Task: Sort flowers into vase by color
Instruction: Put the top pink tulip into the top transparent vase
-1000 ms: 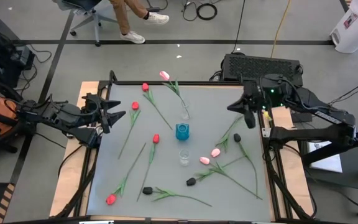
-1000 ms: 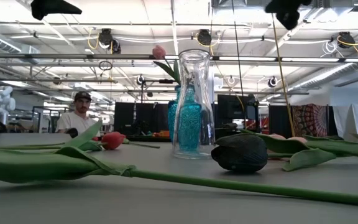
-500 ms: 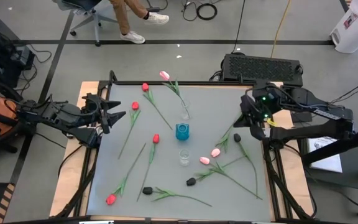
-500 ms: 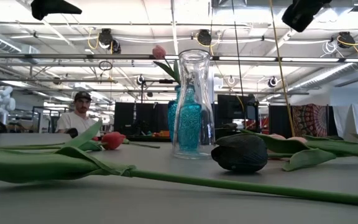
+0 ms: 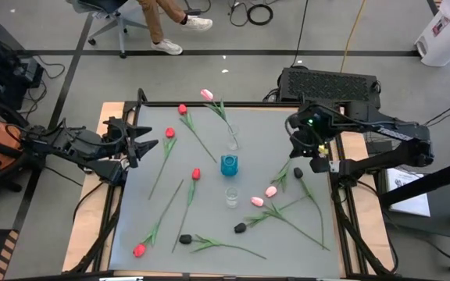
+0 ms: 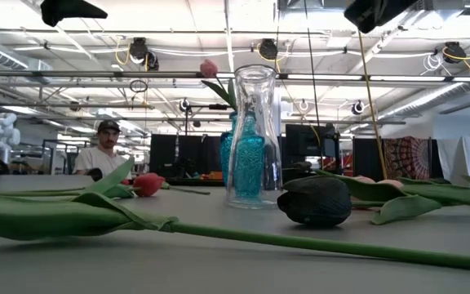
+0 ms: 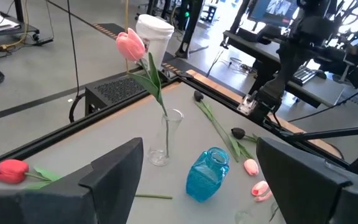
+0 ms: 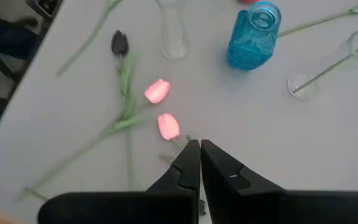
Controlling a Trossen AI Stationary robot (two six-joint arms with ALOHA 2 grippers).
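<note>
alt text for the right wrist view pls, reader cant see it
Looking down past the right gripper, jaws shut and holding nothing, onto a grey table. Two pink tulips and a black tulip lie there with green stems crossing. Farther off stand a blue vase and a clear glass vase.
</note>
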